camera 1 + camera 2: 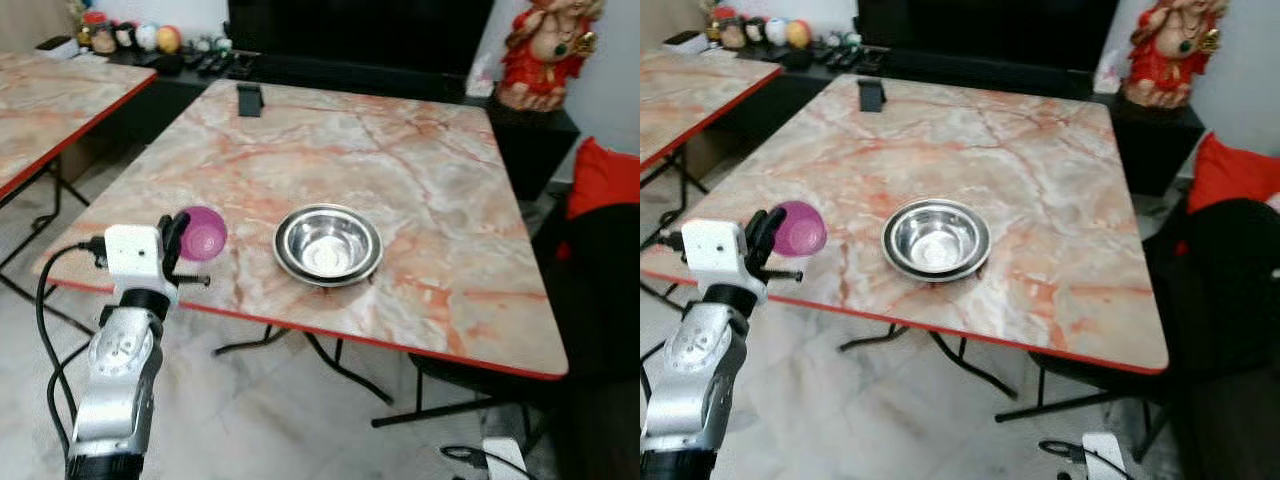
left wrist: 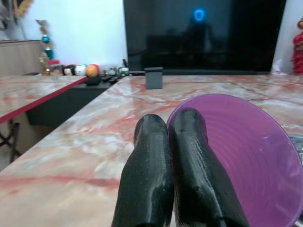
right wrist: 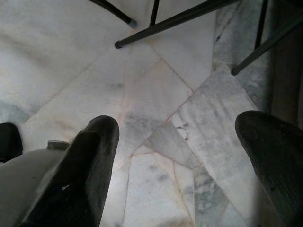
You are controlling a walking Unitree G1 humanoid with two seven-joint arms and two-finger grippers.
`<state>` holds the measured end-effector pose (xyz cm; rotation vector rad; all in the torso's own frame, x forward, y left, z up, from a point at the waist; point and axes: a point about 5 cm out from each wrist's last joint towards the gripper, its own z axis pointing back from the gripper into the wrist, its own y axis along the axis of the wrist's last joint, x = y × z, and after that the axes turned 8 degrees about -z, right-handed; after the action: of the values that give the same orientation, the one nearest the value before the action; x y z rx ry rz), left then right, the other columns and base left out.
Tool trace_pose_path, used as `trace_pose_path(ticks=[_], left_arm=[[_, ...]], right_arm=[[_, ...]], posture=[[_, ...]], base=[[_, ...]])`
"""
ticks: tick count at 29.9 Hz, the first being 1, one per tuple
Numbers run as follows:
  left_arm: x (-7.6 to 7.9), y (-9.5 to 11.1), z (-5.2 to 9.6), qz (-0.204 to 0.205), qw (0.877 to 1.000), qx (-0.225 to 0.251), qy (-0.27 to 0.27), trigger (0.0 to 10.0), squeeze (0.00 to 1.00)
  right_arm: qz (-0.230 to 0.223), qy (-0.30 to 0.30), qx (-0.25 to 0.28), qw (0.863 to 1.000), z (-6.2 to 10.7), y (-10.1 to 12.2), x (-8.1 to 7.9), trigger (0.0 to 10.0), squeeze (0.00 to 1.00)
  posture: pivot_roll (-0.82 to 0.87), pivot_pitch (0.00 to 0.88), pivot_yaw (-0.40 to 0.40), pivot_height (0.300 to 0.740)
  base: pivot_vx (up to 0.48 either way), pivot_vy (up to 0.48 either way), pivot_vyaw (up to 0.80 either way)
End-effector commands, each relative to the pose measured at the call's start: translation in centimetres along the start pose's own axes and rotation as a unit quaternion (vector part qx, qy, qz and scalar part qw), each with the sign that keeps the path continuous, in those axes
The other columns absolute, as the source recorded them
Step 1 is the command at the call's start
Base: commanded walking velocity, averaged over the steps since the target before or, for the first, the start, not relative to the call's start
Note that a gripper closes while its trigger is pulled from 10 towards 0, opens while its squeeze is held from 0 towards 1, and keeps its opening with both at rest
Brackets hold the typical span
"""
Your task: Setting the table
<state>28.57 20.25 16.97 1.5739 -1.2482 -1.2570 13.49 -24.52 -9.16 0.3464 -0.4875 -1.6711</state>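
One purple bowl [image 1: 203,234] clamped in left gripper [image 1: 176,240]; one steel bowl [image 1: 328,244] beside; right gripper [image 3: 180,156] fingers apart.

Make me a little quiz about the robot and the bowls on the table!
1. True or false: the left end effector is shut on the rim of the purple plastic bowl.
2. What stands on the marble table beside the purple bowl? A) a steel bowl B) a glass C) a fork
3. Fill in: the right end effector hangs open over the ____.

Key: 1 true. 2 A, the steel bowl. 3 floor.
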Motion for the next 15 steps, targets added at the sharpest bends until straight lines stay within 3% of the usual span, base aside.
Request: trace_pose_path(ticks=[1,15], left_arm=[[-0.26,0.41,-0.20,0.000,1.000,0.006,-0.002,10.0,0.00],[-0.24,0.87,-0.47,0.005,1.000,0.013,-0.010,10.0,0.00]], right_arm=[[0.005,-0.001,0.002,1.000,-0.04,0.31,0.09,10.0,0.00],[0.010,0.000,0.002,1.000,-0.06,0.42,0.07,10.0,0.00]], posture=[[0.09,0.000,-0.076,0.740],[0.10,0.000,-0.083,0.740]], base=[[0.266,0.000,0.00],[0.265,0.000,0.00]])
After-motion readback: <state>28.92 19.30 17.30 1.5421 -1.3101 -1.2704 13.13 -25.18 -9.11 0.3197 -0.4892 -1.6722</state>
